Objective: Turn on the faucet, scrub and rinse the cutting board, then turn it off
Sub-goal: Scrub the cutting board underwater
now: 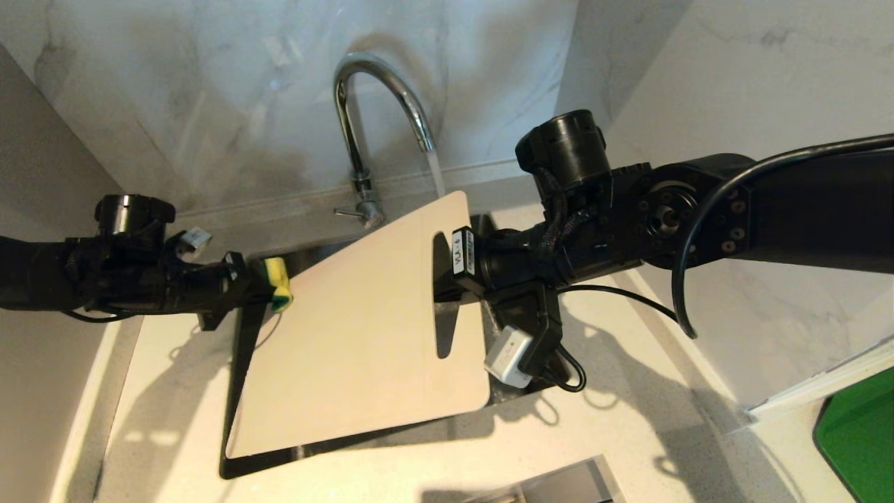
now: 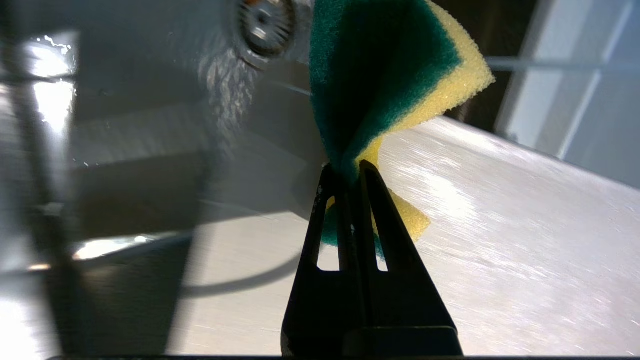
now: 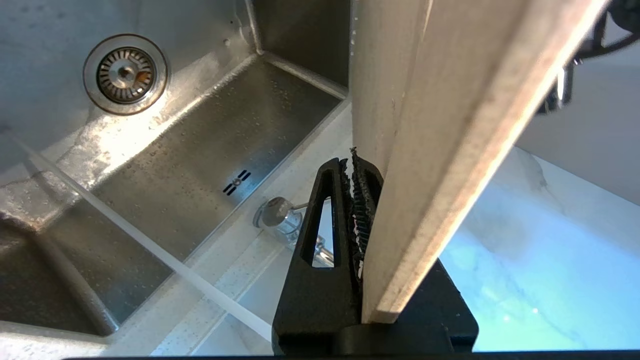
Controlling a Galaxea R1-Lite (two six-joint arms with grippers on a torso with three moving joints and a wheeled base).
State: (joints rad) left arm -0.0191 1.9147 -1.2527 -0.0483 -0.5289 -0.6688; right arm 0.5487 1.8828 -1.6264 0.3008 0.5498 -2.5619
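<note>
Head view: left gripper (image 1: 260, 286) tight on sponge (image 1: 278, 283)

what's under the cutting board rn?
The steel sink with its drain strainer, seen from the right wrist. From the head, the cutting board hides nearly the whole basin.

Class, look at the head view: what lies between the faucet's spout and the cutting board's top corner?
A thin stream of water runs from the faucet spout down behind the cutting board. Nothing else lies between them. The head view shows this.
</note>
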